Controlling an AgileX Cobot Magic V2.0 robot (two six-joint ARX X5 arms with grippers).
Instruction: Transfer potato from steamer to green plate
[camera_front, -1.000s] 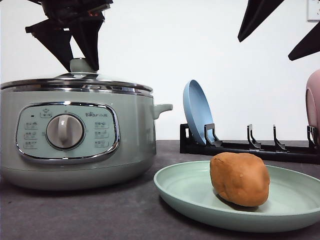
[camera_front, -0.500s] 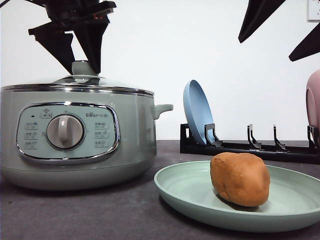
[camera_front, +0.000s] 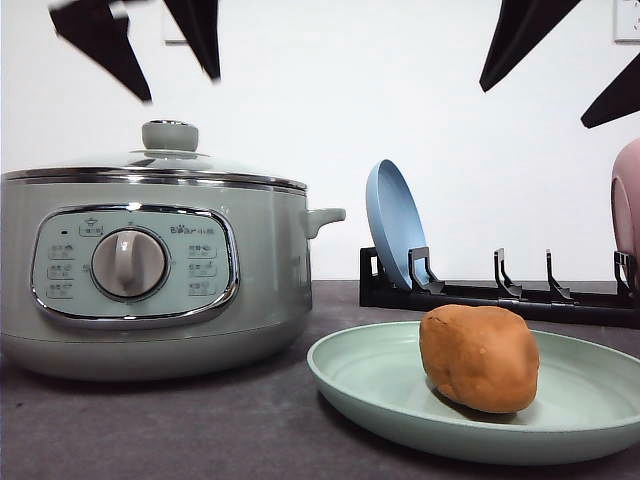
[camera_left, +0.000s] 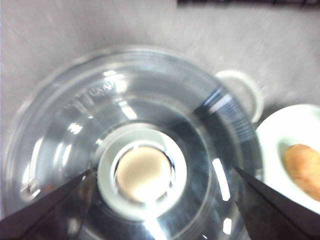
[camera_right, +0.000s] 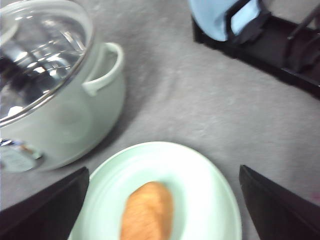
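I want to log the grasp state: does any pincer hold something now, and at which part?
Nothing is held. The left pincer hangs open above the lid knob, apart from it; the right pincer is open and empty above the potato.

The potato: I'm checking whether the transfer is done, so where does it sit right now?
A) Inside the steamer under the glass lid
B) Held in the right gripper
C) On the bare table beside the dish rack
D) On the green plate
D: the potato rests on the green plate, to the right of the steamer, whose glass lid is on, and both grippers hang open above the scene.
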